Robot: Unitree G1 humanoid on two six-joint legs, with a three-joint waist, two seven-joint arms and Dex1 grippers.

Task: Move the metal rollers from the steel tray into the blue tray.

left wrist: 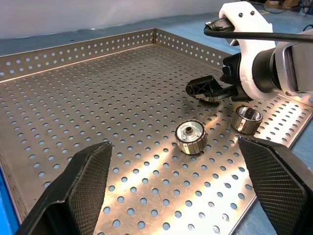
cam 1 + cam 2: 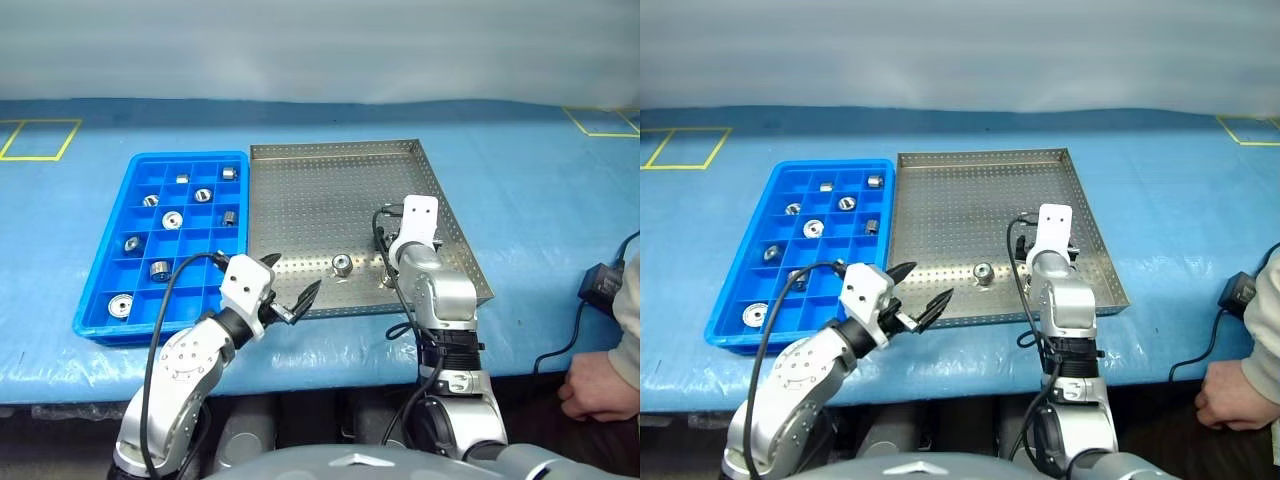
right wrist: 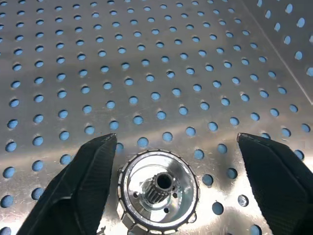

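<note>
The steel tray [image 2: 300, 200] lies mid-table with the blue tray [image 2: 190, 157] against its left side. Several metal rollers [image 2: 173, 219] sit in the blue tray's compartments. One roller [image 2: 342, 265] lies near the steel tray's front, and another roller [image 1: 246, 120] lies closer to the front rim. My left gripper [image 2: 297, 275] hangs open at the tray's front left corner, holding nothing. My right gripper [image 3: 177, 139] is low over the tray floor and open. A roller [image 3: 159, 191] lies flat between its fingers, close to one finger [image 3: 93, 166] and apart from the other.
A person's hand [image 2: 590, 385] rests at the table's front right edge. A black adapter [image 2: 603, 283] with a cable lies near it. Yellow tape marks [image 2: 40, 138] show on the blue table covering at the far left and far right.
</note>
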